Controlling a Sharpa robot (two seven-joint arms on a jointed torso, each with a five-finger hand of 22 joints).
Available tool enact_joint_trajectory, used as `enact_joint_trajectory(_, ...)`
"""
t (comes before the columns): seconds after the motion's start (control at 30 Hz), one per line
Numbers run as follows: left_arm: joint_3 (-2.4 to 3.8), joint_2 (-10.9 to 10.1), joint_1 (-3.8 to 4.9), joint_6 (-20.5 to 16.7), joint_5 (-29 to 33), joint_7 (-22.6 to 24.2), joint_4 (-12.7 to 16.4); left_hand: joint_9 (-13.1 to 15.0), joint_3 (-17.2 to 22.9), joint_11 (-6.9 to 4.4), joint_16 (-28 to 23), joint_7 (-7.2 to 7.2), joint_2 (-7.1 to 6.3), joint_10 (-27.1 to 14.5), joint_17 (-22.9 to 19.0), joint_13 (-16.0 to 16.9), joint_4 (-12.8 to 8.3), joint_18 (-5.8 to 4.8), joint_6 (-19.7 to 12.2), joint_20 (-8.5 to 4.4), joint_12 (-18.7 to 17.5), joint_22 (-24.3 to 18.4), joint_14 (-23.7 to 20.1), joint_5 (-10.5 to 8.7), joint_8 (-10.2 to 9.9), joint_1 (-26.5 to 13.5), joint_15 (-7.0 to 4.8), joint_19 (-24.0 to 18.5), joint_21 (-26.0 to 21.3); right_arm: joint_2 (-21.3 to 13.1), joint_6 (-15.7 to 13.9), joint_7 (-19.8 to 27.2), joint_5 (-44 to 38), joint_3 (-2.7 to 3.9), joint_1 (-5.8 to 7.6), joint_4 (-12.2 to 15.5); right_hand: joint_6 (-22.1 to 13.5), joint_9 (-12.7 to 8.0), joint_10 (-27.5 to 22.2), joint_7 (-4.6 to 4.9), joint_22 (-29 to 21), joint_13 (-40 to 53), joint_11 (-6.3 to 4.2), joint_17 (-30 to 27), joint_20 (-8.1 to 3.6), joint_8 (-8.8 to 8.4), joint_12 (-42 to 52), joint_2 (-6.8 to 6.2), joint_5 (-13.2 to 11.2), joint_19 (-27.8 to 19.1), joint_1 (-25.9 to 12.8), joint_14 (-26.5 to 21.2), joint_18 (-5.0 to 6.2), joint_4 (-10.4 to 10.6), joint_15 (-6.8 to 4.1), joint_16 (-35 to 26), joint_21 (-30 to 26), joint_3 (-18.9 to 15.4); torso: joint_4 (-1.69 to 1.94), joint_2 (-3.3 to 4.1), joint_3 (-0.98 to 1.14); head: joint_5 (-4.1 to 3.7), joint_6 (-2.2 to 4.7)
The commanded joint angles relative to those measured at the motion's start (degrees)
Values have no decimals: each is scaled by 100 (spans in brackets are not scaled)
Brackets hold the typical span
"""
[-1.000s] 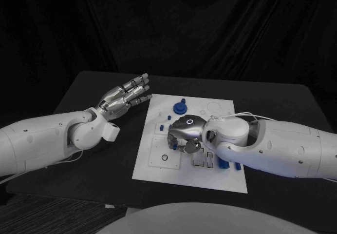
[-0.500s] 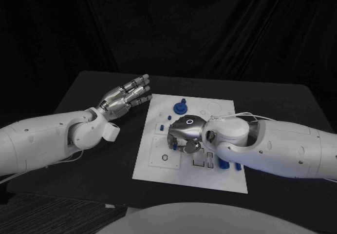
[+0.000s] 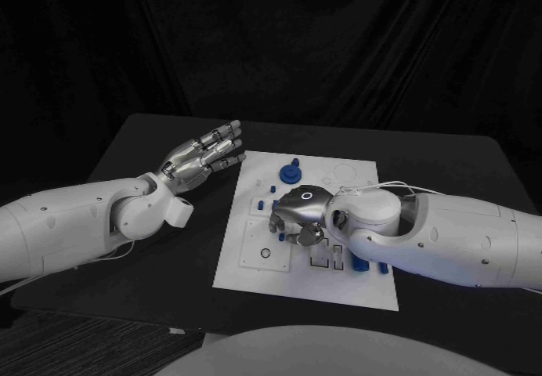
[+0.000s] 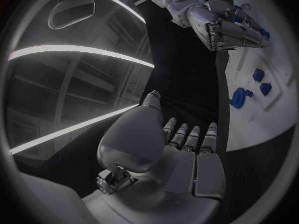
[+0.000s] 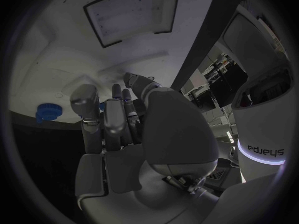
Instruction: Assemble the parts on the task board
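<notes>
Our right hand (image 3: 298,218) hangs over the middle of the task board (image 3: 303,282), fingers curled down toward the small blue parts (image 3: 367,265); we cannot tell whether it grips one. Our left hand (image 3: 201,156) hovers beside the board's far corner, fingers spread, holding nothing.

Black table (image 3: 147,258) w/ white task board (image 3: 254,270) lying flat at its middle, blue parts (image 3: 290,171) on board
</notes>
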Motion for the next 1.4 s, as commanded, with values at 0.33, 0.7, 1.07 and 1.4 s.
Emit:
enact_joint_trajectory(0.33, 6, 17, -11, 103, 35, 9, -4, 12, 4, 1, 44, 70, 59, -35, 7, 4, -35, 64, 27, 7, 36, 10, 20, 41, 38, 27, 55, 6, 21, -29, 144, -185, -16, 2, -30, 24, -58, -43, -223, -71, 573, 76, 9, -105, 6, -10, 113, -5, -202, -111, -73, -103, 118, 23, 4, -76, -147, -128, 0, -4, 0, 17, -1)
enact_joint_trajectory(0.7, 6, 22, -15, 113, 35, 11, -12, 12, 4, 1, 44, 70, 59, -35, 7, 4, -35, 64, 27, 7, 36, 10, 20, 41, 38, 27, 55, 6, 21, -372, -456, -77, -16, 2, 66, 250, -93, -93, -768, -92, 518, 125, 16, -255, 40, 5, 195, -24, -702, -215, -170, -212, 152, 182, 30, -151, -403, -441, 4, -10, -3, -2, -1)
enact_joint_trajectory(1.07, 6, 13, -17, 88, 35, 16, -22, 14, 5, 0, 47, 76, 59, -34, 8, 5, -40, 64, 40, 8, 39, 13, 22, 42, 41, 32, 58, 9, 22, -1219, -635, -202, -16, 2, 791, 580, 15, -265, -1277, -374, 613, -453, 90, -62, 22, -53, -122, -346, -1238, 263, -103, 182, 65, 1527, 21, 58, 56, -1592, 0, -16, -8, -23, -1)
enact_joint_trajectory(1.4, 6, 10, -22, 67, 35, 25, -9, 15, 9, 4, 52, 91, 65, -29, 9, 7, -54, 64, 48, 14, 49, 16, 27, 55, 44, 47, 64, 16, 25, -1431, 27, -609, -16, 1, 765, 380, -427, -471, -1509, -573, 623, -704, 95, -16, 19, -34, -341, -476, -1211, 324, 213, 236, 59, 1789, 20, 88, 48, -1748, 4, 4, 3, -21, -1)
